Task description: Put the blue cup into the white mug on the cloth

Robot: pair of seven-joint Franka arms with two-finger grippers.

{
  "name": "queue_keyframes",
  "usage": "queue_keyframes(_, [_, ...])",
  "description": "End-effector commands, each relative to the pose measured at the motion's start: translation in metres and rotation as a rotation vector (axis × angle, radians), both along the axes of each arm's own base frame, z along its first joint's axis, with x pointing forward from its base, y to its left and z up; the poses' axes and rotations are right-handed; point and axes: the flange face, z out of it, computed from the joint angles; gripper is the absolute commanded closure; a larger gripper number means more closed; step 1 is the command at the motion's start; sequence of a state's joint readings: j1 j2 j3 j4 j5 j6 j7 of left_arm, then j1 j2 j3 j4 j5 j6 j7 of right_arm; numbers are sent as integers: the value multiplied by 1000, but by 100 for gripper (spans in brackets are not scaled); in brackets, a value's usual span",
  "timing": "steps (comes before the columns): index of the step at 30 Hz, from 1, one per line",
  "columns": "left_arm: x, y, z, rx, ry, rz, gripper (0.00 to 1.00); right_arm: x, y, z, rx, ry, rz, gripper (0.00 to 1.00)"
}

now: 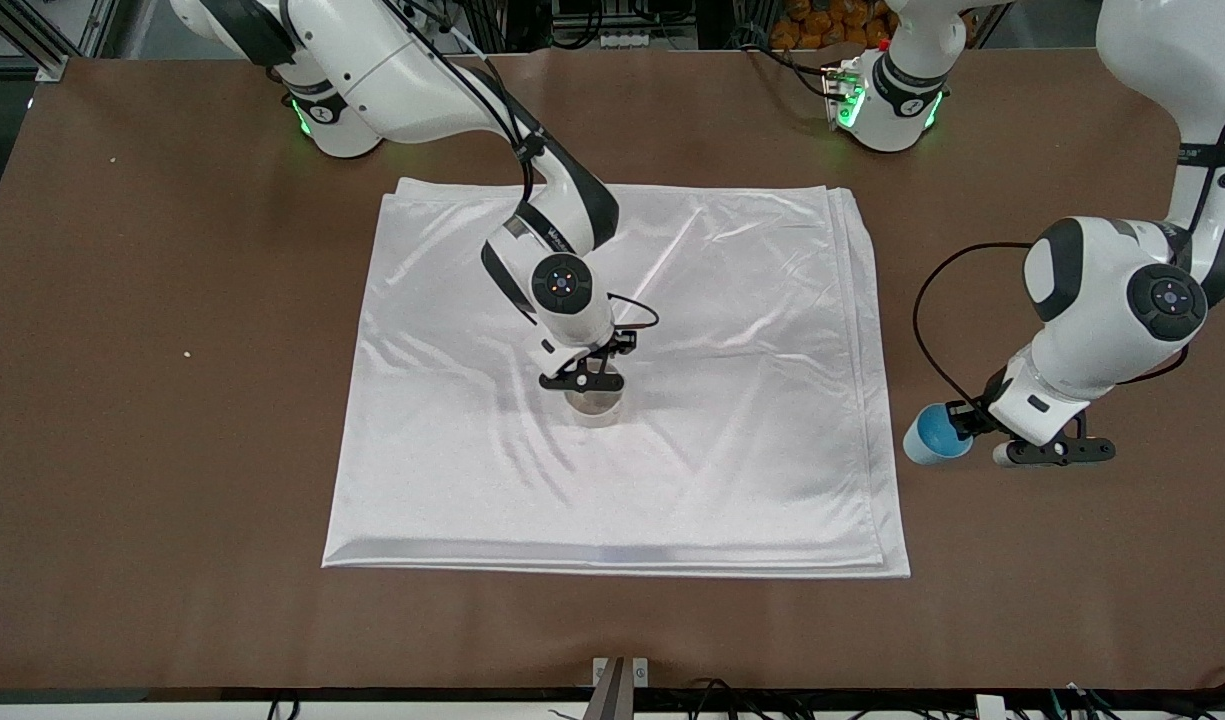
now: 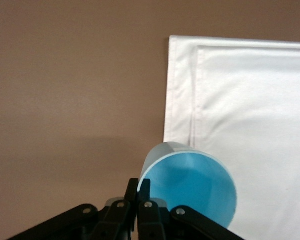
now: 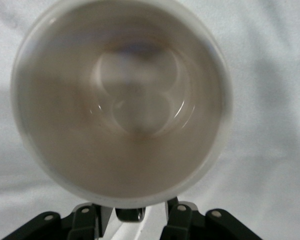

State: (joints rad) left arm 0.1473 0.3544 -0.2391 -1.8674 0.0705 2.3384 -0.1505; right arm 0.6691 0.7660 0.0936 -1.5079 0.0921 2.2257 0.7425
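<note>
The white mug (image 1: 594,408) stands upright on the middle of the cloth (image 1: 732,300). My right gripper (image 1: 585,384) is low over it and open. In the right wrist view its fingers (image 3: 102,216) stand either side of the black handle (image 3: 129,215) with gaps, and the mug (image 3: 125,100) is empty. My left gripper (image 1: 964,424) is shut on the rim of the blue cup (image 1: 934,436), one finger inside and one outside. It holds the cup tilted, over the brown table beside the cloth's edge. The left wrist view shows the cup (image 2: 195,187) and the cloth's corner (image 2: 260,100).
The brown table (image 1: 172,500) runs all round the cloth. Two small white specks (image 1: 187,353) lie toward the right arm's end. A metal bracket (image 1: 620,682) sits at the table edge nearest the front camera.
</note>
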Motion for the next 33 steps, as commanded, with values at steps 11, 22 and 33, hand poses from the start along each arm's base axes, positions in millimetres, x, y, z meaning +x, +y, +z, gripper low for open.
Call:
queue_keyframes(11, [-8,-79,61,-22,58,36,100,5,10,20,26,-18,-12,0])
queue_keyframes(22, [-29,-154,79,-61,97,100,100,14,-3,68,31,-20,-19,0])
queue_keyframes(33, [-68,-250,79,-93,132,202,100,44,-45,112,41,-34,-50,0])
